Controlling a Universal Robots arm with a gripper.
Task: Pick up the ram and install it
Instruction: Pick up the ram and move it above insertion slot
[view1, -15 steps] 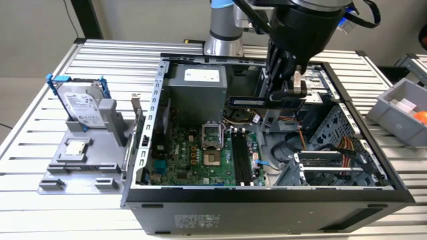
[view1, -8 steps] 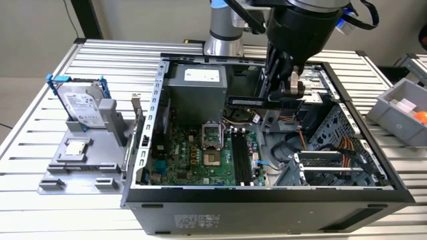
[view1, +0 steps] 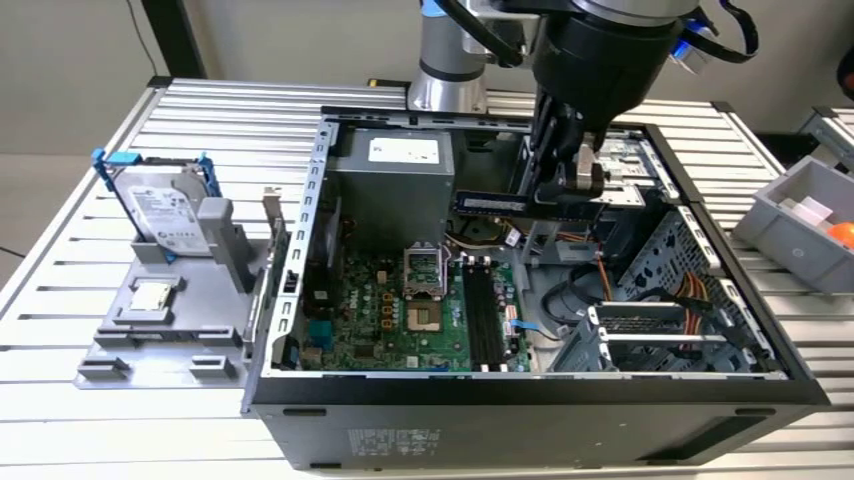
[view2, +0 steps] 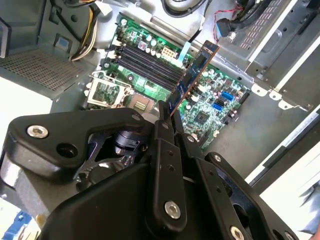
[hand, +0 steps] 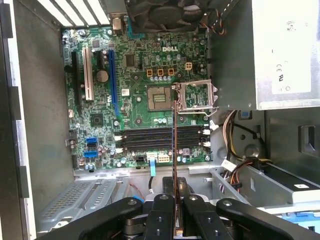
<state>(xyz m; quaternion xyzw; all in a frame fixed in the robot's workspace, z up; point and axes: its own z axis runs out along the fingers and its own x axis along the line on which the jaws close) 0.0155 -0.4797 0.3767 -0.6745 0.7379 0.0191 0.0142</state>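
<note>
Slatted metal table (view1: 127, 430), open computer case (view1: 534, 430) lying on it, centre of the exterior view. Grey fixture (view1: 160, 345) at that view's left carries a hard drive (view1: 167, 210) in a blue frame and a small square processor chip (view1: 151, 295). Grey bin (view1: 801, 225) at the right edge.

Arm comes down from the upper middle of the frame. Gripper (view1: 571, 195) is clamped on the ram (view1: 491, 203), pinching it near its middle. The stick juts out toward the exterior view's left and right, level, above the rear half of the case and clear of the board. No contact with anything below, as far as I can see.

Both wrist views look along the fingers (view2: 161, 125) down onto the motherboard (hand: 135, 70). In the first wrist view the ram (hand: 174, 145) shows edge-on as a thin line crossing the memory slots (hand: 160, 139). In the second wrist view the ram (view2: 192, 80) hangs over the same slots (view2: 150, 60).

Slots look bare: dark channels, nothing seated in any of them. Processor socket (hand: 161, 97) beside them is open too.

Progress, my reading: pick-up is done, stick is off its rest and over the case. Install is not done. The ram's long side lies across the slots, not along them, and it is well above them. Turning to match, lowering and seating all remain.
</note>
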